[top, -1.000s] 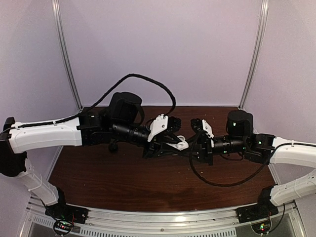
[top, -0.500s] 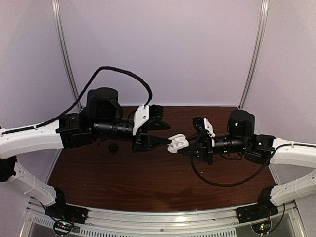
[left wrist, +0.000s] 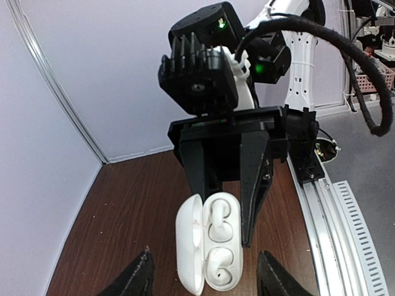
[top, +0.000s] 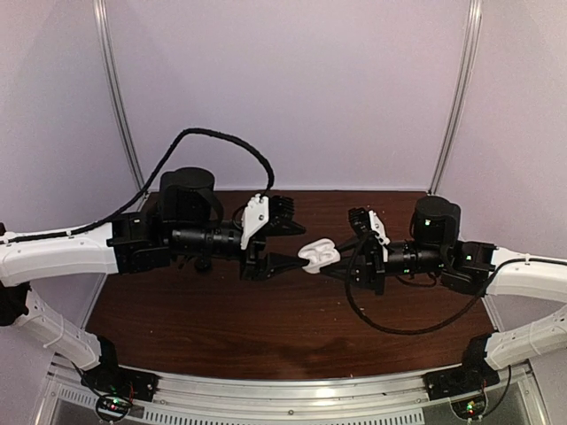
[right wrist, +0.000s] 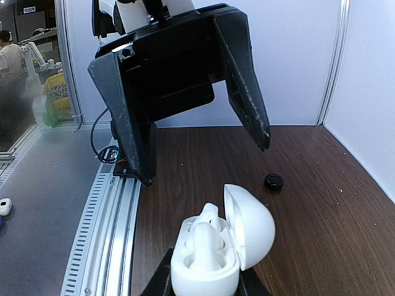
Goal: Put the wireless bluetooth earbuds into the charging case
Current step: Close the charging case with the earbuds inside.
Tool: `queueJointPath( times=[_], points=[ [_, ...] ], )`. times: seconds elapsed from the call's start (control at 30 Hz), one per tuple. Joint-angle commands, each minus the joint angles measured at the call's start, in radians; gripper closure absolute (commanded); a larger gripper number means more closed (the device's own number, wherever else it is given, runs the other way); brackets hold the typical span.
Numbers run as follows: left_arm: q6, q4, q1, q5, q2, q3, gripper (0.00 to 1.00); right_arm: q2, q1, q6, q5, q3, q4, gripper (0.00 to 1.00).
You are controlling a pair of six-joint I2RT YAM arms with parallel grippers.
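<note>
Neatly seated in their wells, two glossy white earbuds point(left wrist: 217, 223) lie inside the white charging case point(left wrist: 210, 253), whose rounded lid point(right wrist: 250, 225) stands swung open to one side. The case hangs in mid-air above the middle of the dark wooden table point(top: 266, 328). It is pinched at its lower end by the right gripper point(top: 341, 258), whose black jaws are closed against the shell from both sides. Directly opposite, the left gripper point(top: 295, 244) points at the case with its jaws spread wide, far broader than the case, and has hold of nothing. Its tips sit near the case without touching it. The two arms reach inward from either side of the table and meet nose to nose over its centre. On the tabletop beyond the case in the right wrist view lies a small black round piece point(right wrist: 273, 181), too small to identify. Pale walls with metal corner posts close in the workspace behind the arms.
</note>
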Motion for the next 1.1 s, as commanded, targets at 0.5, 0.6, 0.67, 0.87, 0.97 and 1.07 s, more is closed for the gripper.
queueJointPath(
  times=[0.5, 0.6, 0.67, 0.87, 0.97, 1.07],
  points=[
    [-0.068, 0.072, 0.0, 0.008, 0.123, 0.104, 0.52, -0.012, 0.007, 0.0, -0.034, -0.005, 0.029, 1.0],
    [-0.068, 0.074, 0.0, 0.008, 0.126, 0.103, 0.56, -0.012, 0.007, -0.001, -0.034, -0.005, 0.029, 1.0],
    [-0.067, 0.074, 0.0, 0.009, 0.126, 0.101, 0.58, -0.012, 0.007, -0.001, -0.033, -0.005, 0.029, 1.0],
    [-0.058, 0.058, 0.0, 0.012, 0.138, 0.103, 0.63, -0.014, 0.007, -0.006, -0.032, -0.002, 0.026, 1.0],
    [-0.053, 0.049, 0.0, 0.011, 0.139, 0.106, 0.63, -0.016, 0.007, -0.005, -0.031, -0.004, 0.025, 1.0],
    [-0.037, 0.043, 0.001, 0.026, 0.124, 0.101, 0.6, -0.02, 0.007, 0.001, -0.021, -0.011, 0.029, 1.0]
  ],
)
